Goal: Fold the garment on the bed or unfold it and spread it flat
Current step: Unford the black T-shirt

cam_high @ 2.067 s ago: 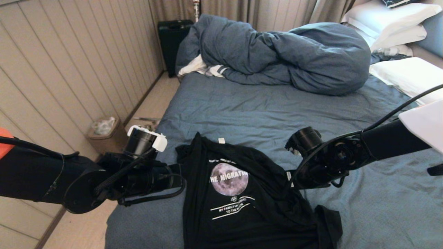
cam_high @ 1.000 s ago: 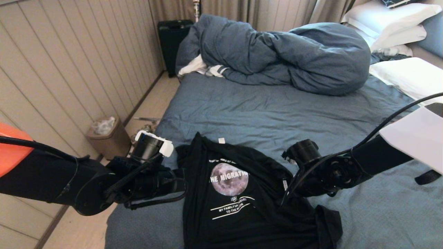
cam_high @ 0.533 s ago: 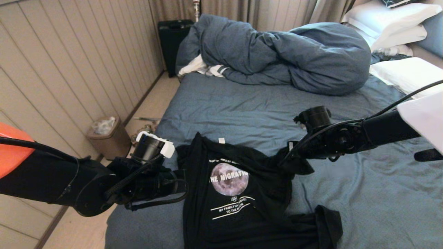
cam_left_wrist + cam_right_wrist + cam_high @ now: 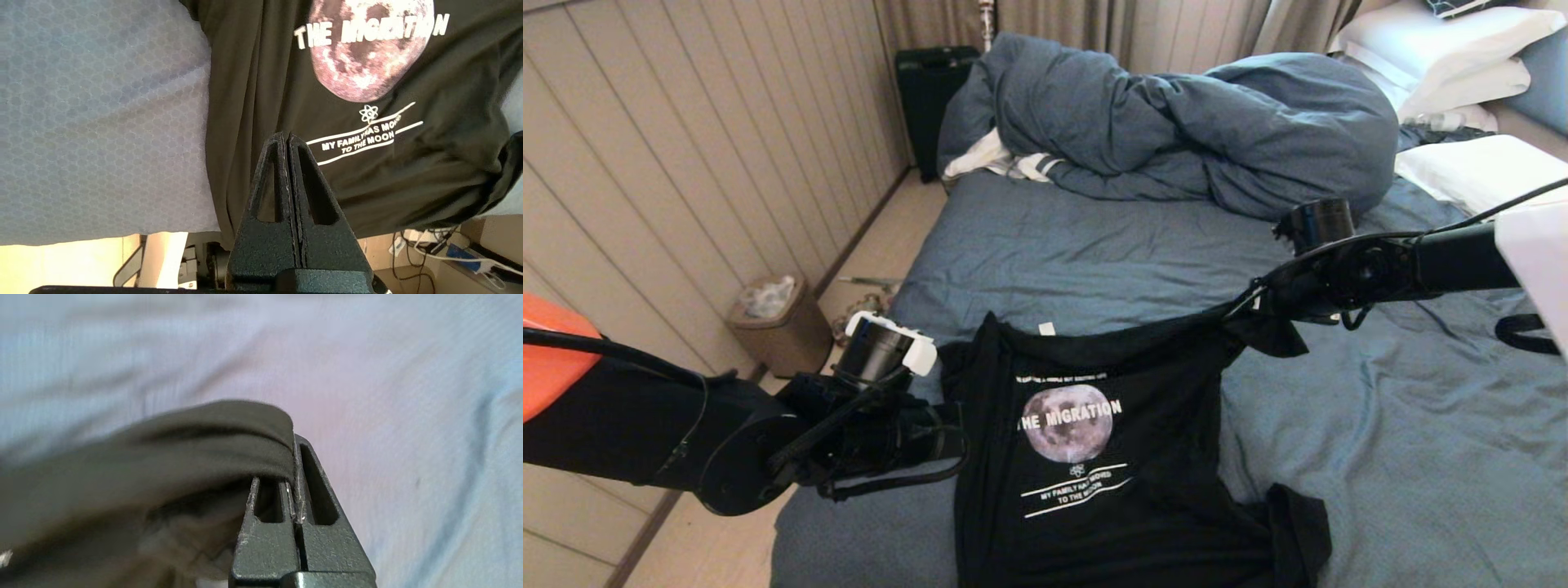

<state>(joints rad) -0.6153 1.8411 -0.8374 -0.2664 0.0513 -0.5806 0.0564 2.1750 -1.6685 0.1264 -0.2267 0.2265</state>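
Nearest the robot, the garment lay print-up on the near part of the bed, its hem at the bed's near edge and its neck label pointing away from the robot. A bunched fold of black cloth sat at its lower corner on the robot's right. The left tool had its fingers pressed together with nothing visibly between them; it hovered over the shirt's side on the robot's left, its tips just beside the smaller white text under the moon print. In the head view that arm reached in from the left, low over the bed's edge.

Farther out, the right tool was clamped on the garment's cloth, a fold of it draped over one finger. In the head view it held the shirt's shoulder on the robot's right raised above the sheet and drawn outward, so the top edge ran taut from the collar to the grip.

Beyond, a bunched duvet lay across the bed, with white pillows at the far right. A waste bin stood on the floor by the panelled wall.
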